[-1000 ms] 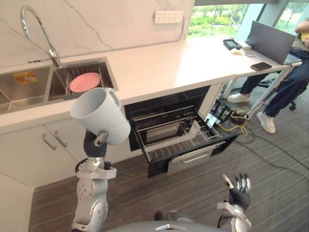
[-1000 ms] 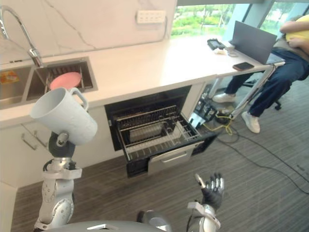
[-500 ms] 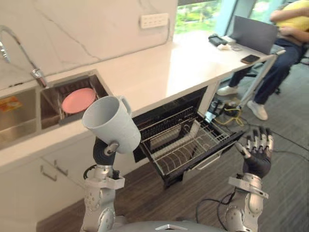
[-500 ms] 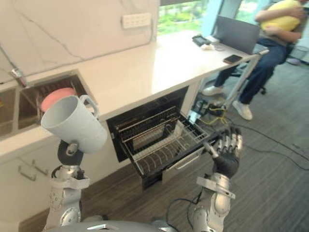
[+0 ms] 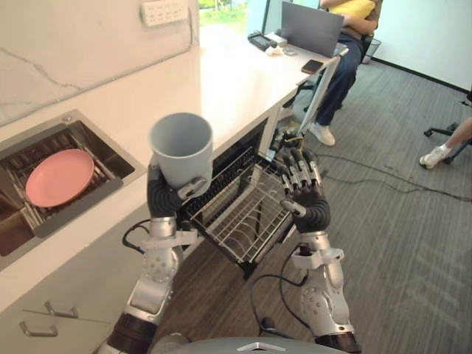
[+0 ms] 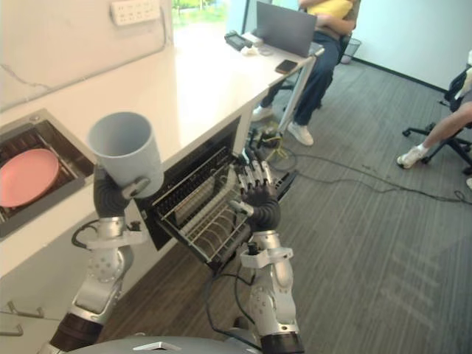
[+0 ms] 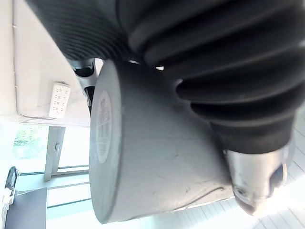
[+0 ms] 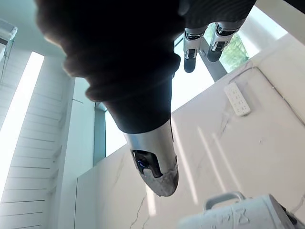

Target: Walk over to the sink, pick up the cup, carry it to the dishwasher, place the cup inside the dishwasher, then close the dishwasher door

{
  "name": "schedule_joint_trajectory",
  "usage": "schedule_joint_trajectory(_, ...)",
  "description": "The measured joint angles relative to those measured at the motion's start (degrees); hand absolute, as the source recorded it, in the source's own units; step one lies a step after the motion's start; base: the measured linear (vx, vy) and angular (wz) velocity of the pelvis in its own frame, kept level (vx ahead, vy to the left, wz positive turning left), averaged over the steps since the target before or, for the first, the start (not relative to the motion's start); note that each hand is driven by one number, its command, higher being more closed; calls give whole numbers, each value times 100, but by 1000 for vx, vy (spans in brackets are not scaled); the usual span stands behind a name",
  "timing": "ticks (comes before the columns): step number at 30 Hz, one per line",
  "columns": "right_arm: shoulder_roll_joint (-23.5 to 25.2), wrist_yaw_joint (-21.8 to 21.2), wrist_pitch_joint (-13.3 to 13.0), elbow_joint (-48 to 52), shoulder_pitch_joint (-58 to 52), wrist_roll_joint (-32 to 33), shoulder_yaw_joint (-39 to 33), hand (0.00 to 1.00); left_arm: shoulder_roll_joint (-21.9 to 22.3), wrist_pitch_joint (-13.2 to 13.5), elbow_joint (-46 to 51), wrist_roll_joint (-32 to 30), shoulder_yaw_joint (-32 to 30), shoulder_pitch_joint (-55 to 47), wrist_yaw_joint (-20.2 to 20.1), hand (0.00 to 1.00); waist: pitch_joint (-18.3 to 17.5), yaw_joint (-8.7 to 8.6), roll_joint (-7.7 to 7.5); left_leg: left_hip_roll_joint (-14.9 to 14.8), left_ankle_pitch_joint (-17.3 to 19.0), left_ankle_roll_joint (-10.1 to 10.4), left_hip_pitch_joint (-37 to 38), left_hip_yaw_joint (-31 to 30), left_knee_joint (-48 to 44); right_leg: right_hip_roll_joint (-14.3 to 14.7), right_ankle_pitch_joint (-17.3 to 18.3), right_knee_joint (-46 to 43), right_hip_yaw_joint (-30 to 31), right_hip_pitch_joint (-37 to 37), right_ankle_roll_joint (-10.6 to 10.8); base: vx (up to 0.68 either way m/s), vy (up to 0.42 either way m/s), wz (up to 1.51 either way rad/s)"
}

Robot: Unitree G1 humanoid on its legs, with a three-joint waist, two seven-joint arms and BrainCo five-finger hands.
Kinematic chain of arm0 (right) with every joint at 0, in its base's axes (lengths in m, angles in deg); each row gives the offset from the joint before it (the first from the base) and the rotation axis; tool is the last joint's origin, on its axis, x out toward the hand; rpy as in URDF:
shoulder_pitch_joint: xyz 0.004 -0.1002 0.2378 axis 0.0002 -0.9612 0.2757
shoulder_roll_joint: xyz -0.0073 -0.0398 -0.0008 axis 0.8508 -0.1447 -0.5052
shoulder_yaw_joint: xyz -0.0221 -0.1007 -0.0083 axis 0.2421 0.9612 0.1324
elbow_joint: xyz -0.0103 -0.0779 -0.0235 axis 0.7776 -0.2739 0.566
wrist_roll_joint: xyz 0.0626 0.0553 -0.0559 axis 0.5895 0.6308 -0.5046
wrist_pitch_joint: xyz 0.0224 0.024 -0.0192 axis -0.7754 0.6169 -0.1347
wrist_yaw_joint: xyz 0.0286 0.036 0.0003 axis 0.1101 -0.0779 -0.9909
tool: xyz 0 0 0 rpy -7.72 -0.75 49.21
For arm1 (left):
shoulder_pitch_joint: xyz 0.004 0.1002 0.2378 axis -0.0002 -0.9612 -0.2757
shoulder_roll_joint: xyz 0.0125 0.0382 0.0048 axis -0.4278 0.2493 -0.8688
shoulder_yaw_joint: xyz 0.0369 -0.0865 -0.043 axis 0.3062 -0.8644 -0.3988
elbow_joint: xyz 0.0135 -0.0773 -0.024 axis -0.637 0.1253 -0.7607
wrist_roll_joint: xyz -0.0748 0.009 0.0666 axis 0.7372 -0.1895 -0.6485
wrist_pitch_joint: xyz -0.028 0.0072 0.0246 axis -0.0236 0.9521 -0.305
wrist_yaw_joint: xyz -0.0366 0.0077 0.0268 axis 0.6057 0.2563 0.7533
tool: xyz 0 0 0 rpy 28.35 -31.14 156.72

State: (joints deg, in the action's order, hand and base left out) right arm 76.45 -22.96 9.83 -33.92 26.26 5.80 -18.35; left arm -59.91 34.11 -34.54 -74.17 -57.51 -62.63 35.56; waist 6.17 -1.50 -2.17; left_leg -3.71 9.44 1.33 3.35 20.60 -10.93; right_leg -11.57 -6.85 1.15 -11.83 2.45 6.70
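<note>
Both arms are up near the pulled-out wire dishwasher rack. Left hand has its fingers curled round the pale grey ceramic cup, mouth up, over the rack's left corner. Right hand is raised, fingers straight and slightly spread.

1 cup, 1 pink plate, 1 dishwasher rack, 1 laptop, 1 phone, 1 power strip. 2 robot hands: left hand, right hand. 2 people: seated person, another person's leg.
</note>
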Motion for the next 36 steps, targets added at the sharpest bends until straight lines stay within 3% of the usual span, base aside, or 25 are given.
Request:
schedule_joint_trajectory(8, -94, 378, 314, 23, 184, 92, 484, 0, 154, -354, -45, -1119, 200, 120, 923, 100, -67, 3, 62, -12, -94, 134, 88, 3, 211, 69, 150, 1, 57, -93, 12, -81, -52, -9)
schedule_joint_trajectory(11, -99, 495, 414, 95, 185, 71, 660, 0, 184, -428, -162, -1253, 328, 121, 1094, 100, -138, 13, 65, -28, -151, 106, 78, 1, 219, 101, 132, 49, 51, -107, 16, 7, -11, 0)
schedule_joint_trajectory(16, -94, 623, 417, 138, 252, 82, 891, 0, 198, -607, -274, -1312, 380, 133, 1263, 100, -201, 13, 14, -40, -152, 105, 87, -12, 239, 143, -2, 218, 48, 4, 58, 22, -14, 0)
schedule_joint_trajectory(27, -83, 695, 525, 171, 299, 123, 1246, 0, 209, -881, -764, -2331, 674, 142, 1773, 100, -424, 64, -48, 36, -271, 102, 291, 0, 530, 124, 38, 200, 57, 63, 4, -51, -18, -1)
schedule_joint_trajectory(36, -90, 774, 646, 179, 359, 103, 1421, 0, 206, -906, -971, -2723, 796, 142, 1844, 100, -485, 72, -47, 41, -418, 136, 390, 11, 767, 163, 37, 201, 61, 50, 10, -26, -16, -1)
